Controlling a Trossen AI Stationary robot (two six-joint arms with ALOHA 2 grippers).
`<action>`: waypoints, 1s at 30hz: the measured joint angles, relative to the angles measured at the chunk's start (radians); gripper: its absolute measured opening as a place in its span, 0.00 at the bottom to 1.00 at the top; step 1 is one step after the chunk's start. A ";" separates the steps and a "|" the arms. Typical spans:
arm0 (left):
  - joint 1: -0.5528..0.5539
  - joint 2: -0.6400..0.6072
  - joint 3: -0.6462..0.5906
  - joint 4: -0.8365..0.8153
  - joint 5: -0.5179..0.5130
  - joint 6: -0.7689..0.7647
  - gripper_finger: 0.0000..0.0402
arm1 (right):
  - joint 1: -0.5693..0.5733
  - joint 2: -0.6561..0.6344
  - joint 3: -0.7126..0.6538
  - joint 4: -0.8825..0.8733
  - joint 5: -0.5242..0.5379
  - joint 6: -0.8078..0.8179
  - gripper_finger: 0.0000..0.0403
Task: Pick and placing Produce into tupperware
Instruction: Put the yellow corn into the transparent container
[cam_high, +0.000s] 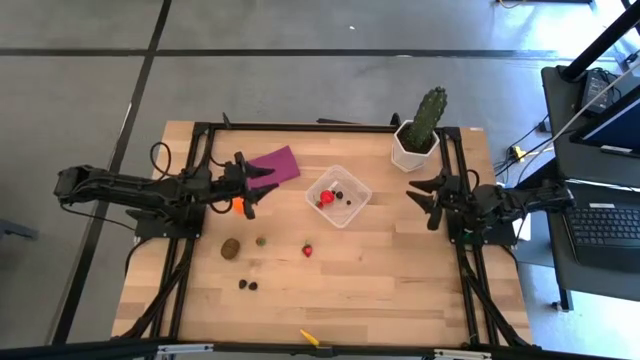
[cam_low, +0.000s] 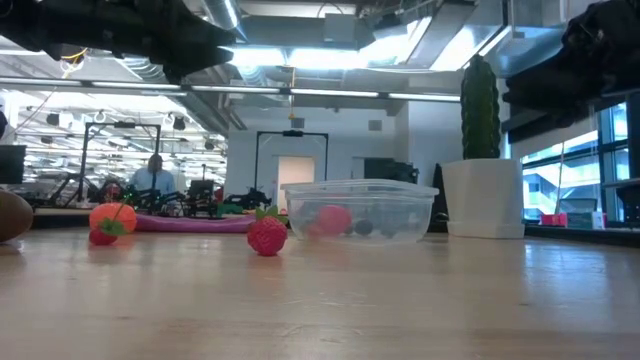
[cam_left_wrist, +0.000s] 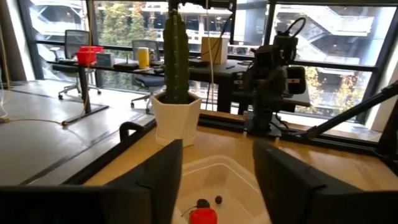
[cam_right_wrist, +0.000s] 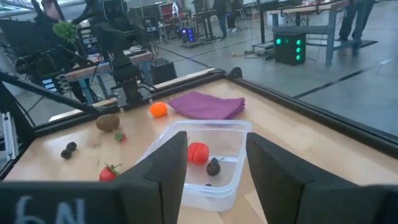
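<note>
The clear tupperware (cam_high: 338, 195) stands on the table's middle and holds a red strawberry (cam_high: 326, 198) and dark berries (cam_right_wrist: 214, 166). On the table lie an orange ball (cam_high: 238, 206), a brown kiwi (cam_high: 230, 248), a red strawberry (cam_high: 307, 249), two dark berries (cam_high: 247, 285) and a yellow piece (cam_high: 310, 338) near the front edge. My left gripper (cam_high: 260, 190) is open and empty, left of the tupperware and high above the table. My right gripper (cam_high: 420, 200) is open and empty, right of the tupperware. Both point at the tupperware (cam_left_wrist: 217, 177).
A green cactus in a white pot (cam_high: 418, 135) stands at the far right. A purple cloth (cam_high: 275, 165) lies at the far left of the middle. A small greenish piece (cam_high: 261, 241) lies by the kiwi. A black frame (cam_high: 200, 130) edges the table.
</note>
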 joint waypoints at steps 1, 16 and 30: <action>0.000 0.000 0.000 0.001 0.000 0.000 0.53 | -0.005 0.000 0.000 0.003 0.000 -0.003 0.42; -0.001 0.000 0.000 0.143 0.030 -0.020 0.77 | -0.081 0.000 0.000 0.005 0.059 -0.056 0.42; -0.142 0.253 0.713 -0.609 0.100 0.284 0.75 | -0.139 0.000 0.000 0.005 0.060 -0.056 0.42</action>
